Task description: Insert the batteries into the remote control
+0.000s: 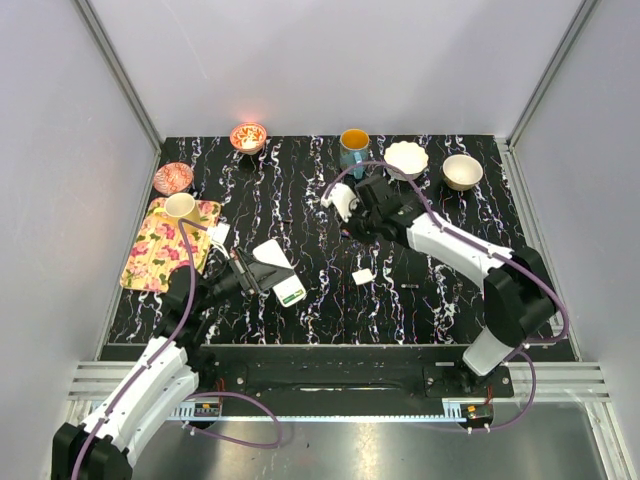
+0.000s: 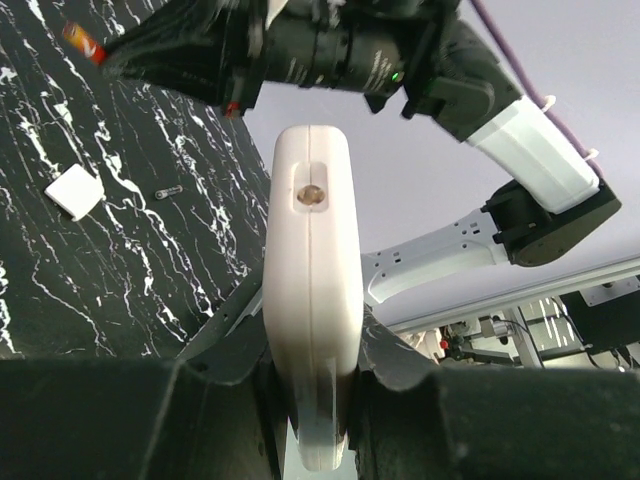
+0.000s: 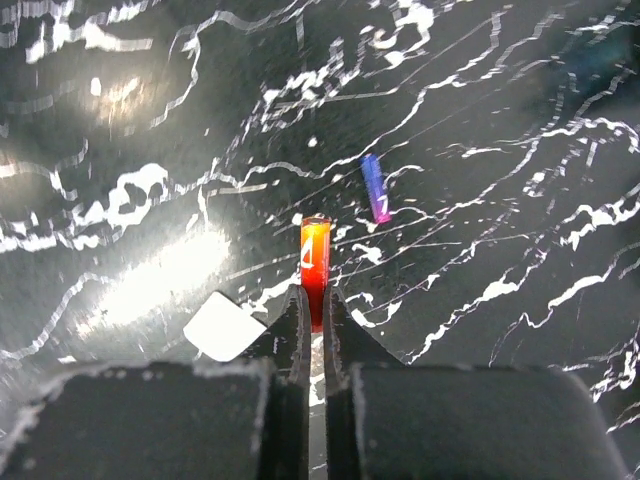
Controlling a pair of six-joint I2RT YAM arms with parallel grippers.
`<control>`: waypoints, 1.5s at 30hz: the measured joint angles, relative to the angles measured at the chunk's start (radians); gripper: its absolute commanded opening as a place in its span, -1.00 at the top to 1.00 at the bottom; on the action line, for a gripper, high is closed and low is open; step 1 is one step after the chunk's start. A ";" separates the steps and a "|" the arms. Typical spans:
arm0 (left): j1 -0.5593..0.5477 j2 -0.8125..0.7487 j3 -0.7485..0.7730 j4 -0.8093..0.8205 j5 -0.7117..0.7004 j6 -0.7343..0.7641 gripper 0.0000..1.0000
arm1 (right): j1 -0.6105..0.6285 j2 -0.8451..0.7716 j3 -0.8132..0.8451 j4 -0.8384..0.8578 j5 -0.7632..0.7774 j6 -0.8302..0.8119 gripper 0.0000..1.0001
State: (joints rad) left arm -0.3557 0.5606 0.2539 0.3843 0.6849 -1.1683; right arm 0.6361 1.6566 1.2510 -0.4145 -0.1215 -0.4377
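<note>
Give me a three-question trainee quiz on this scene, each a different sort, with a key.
1. True or false: the right end effector is shut on the orange battery.
2. Fill in: the blue battery lies on the ____.
3. The left end effector holds: A) the blue battery, B) the remote, C) nothing.
Key: 1 true; 2 table; 3 B.

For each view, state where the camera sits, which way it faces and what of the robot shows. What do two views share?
Top external: high behind the robot, looking down at the table; left arm and right arm show.
Left wrist: faces the right arm past the left gripper, shut on the remote control.
Right wrist: looks down past the right gripper, shut on the orange battery.
Shared: both wrist views show that battery.
</note>
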 measured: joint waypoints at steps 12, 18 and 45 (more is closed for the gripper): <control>0.000 -0.012 -0.008 0.027 0.010 -0.011 1.00 | 0.000 0.103 -0.157 0.045 -0.063 -0.274 1.00; 0.000 -0.025 -0.019 0.011 0.006 -0.010 1.00 | 0.000 0.180 -0.095 0.050 -0.093 -0.297 0.99; 0.000 -0.032 -0.019 -0.011 0.000 -0.005 1.00 | -0.002 0.019 -0.079 0.142 -0.036 -0.099 -0.24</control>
State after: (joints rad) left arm -0.3557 0.5285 0.2352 0.3737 0.6849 -1.1736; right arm 0.6346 1.6752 1.1725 -0.2722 -0.1574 -0.5369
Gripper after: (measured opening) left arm 0.252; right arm 0.638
